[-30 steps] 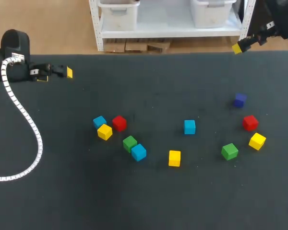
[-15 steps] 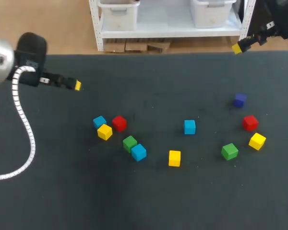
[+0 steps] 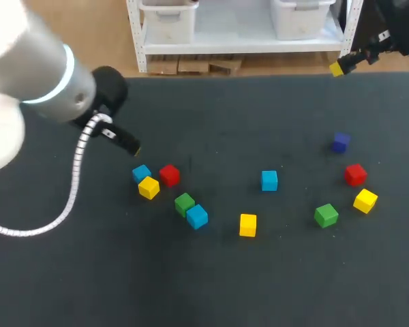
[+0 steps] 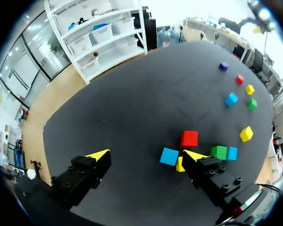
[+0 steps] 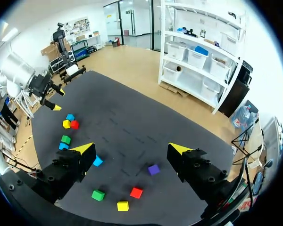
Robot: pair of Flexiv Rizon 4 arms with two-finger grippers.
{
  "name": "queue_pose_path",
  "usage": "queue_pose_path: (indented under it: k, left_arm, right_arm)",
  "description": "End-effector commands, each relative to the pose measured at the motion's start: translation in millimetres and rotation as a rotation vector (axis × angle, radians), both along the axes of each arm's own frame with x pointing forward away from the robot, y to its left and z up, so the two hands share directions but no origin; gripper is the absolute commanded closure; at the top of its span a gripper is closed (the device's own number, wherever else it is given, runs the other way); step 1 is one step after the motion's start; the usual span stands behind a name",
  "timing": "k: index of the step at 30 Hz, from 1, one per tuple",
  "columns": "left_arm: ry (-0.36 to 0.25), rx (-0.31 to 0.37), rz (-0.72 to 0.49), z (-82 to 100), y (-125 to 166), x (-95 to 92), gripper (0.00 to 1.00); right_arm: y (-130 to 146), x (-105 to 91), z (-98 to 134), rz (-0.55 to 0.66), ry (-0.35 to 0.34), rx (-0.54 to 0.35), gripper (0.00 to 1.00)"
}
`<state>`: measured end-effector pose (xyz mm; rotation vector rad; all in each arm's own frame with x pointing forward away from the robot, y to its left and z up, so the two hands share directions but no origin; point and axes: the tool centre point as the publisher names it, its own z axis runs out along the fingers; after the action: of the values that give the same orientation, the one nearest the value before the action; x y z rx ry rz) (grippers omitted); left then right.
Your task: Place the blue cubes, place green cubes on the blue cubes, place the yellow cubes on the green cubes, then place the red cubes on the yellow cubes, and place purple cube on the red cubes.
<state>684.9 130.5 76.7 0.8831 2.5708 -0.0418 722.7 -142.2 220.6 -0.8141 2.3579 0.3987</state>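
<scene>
Left hand [image 4: 147, 154] gapes empty near blue cube [image 4: 169, 156], yellow cube [image 4: 178, 165] against it, red cube [image 4: 189, 138] beside.

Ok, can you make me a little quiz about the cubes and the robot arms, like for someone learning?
1. How many blue cubes are on the table?
2. True or false: the purple cube has nothing on top of it.
3. Which gripper is nearer the red cube that lies by a blue and a yellow one? A. left B. right
Key: 1. three. 2. true. 3. A, the left gripper.
</scene>
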Motion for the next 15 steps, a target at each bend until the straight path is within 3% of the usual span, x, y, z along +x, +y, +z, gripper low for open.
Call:
queue_pose_path:
  k: [1,15]
  left_arm:
    - [0.085,0.184,0.037,-21.3,-14,11.9,0.00]
    - [0.144,0.227,-0.027,-57.1,-13,12.7,0.00]
  right_arm:
    - [0,-0.7,0,-0.002,-0.002,-0.001,0.00]
    - [0,-0.7,0,-0.002,-0.002,-0.001,0.00]
